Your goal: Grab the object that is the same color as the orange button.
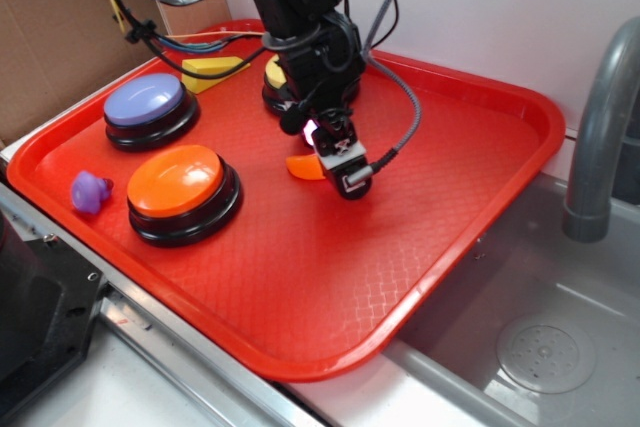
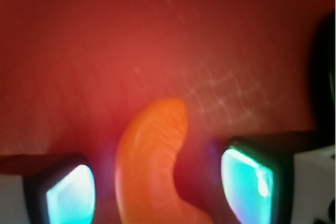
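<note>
Gripper [image 2: 157, 190] is down on the red tray [image 1: 480, 127], fingers [image 2: 71, 192] spread apart with the orange crescent [image 2: 152, 166] lying between them. Crescent sits roughly midway between the pads in wrist view, gap visible on each side, no contact. Orange button [image 1: 178, 182] well apart, beyond the fingers, next to the purple-topped button [image 1: 147, 102]
</note>
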You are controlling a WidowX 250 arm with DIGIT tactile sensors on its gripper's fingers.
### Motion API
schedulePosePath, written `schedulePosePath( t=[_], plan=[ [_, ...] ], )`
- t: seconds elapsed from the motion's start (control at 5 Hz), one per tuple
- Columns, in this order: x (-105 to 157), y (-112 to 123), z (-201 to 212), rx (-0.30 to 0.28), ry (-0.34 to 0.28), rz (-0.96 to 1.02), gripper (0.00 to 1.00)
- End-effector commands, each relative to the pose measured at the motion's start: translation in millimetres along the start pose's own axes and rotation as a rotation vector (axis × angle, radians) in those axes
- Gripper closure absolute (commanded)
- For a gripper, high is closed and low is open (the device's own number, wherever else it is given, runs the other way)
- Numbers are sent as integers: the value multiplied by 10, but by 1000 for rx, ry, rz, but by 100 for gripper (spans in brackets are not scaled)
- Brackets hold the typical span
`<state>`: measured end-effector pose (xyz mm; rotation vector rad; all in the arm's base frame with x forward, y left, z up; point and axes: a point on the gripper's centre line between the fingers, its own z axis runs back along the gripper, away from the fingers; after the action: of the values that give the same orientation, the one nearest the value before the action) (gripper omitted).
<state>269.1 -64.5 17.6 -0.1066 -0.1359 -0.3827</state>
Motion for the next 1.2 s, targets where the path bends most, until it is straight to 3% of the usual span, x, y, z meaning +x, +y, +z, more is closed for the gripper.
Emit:
schedulePosePath(
  t=[0.0, 0.4, 1.0],
  plan=[
    [3, -74, -6, 22, 16, 1, 100],
    [-36, -99, 2, 30, 52, 17, 100],
    [-83, -12, 881, 70, 95, 131, 100]
  ],
)
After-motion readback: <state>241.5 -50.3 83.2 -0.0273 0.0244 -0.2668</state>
